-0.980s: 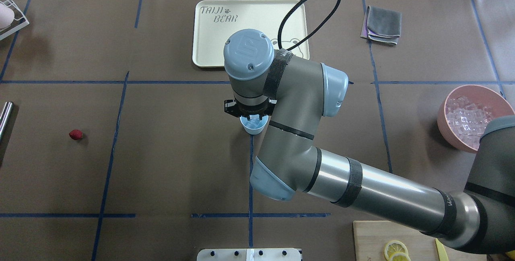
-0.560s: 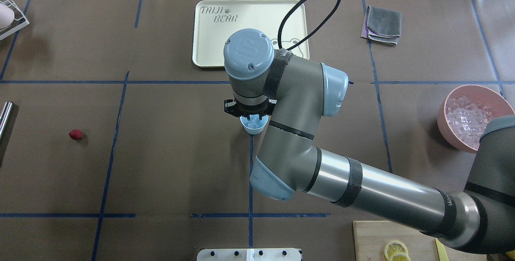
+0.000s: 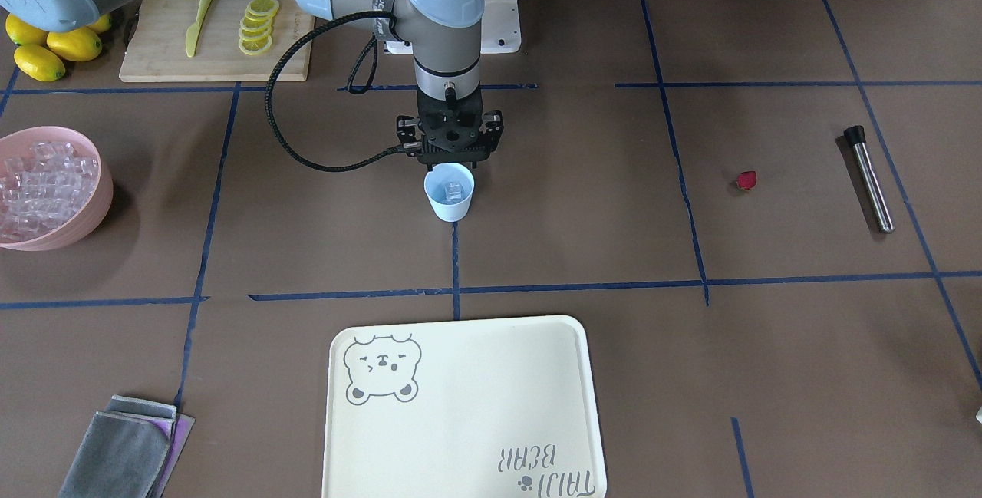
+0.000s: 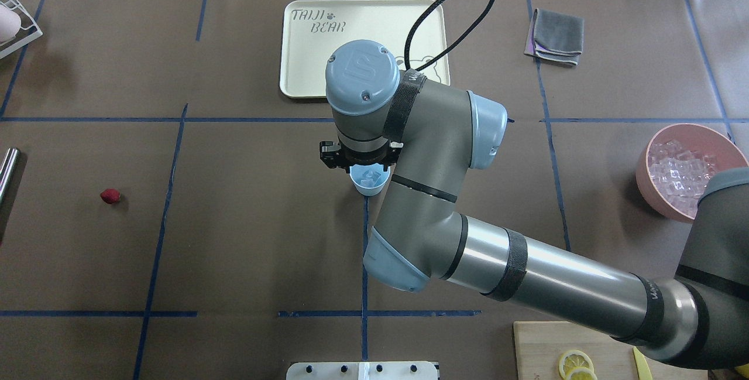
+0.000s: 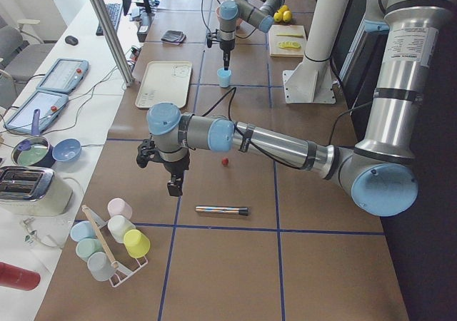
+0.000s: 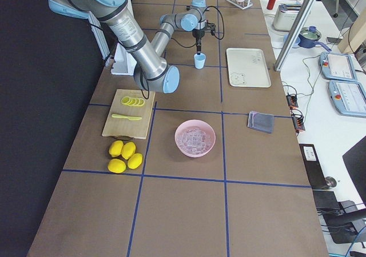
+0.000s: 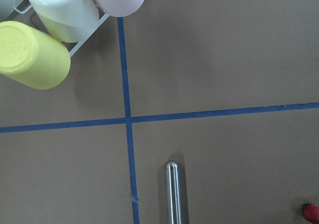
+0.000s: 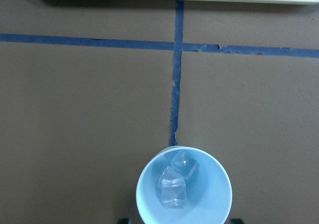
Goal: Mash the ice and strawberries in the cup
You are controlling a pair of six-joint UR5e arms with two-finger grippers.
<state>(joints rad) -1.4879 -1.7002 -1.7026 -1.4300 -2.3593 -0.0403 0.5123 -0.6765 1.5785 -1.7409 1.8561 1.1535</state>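
right gripper [image 3: 449, 156] has lifted back off the small pale blue plastic cup [image 8: 149, 179], jaws wide and empty, so two clear ice cubes [image 8: 174, 190], counted only in the right wrist view, sit inside it; small dark red strawberry piece [image 3: 746, 180] lies well apart from the cup, unadded; for the left gripper [image 5: 175, 187], jaws are wide open.

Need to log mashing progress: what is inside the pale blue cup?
Two clear ice cubes lie in the cup, touching. No strawberry is inside; it lies on the table, apart from it. The cup floor beneath the cubes is only partly covered.
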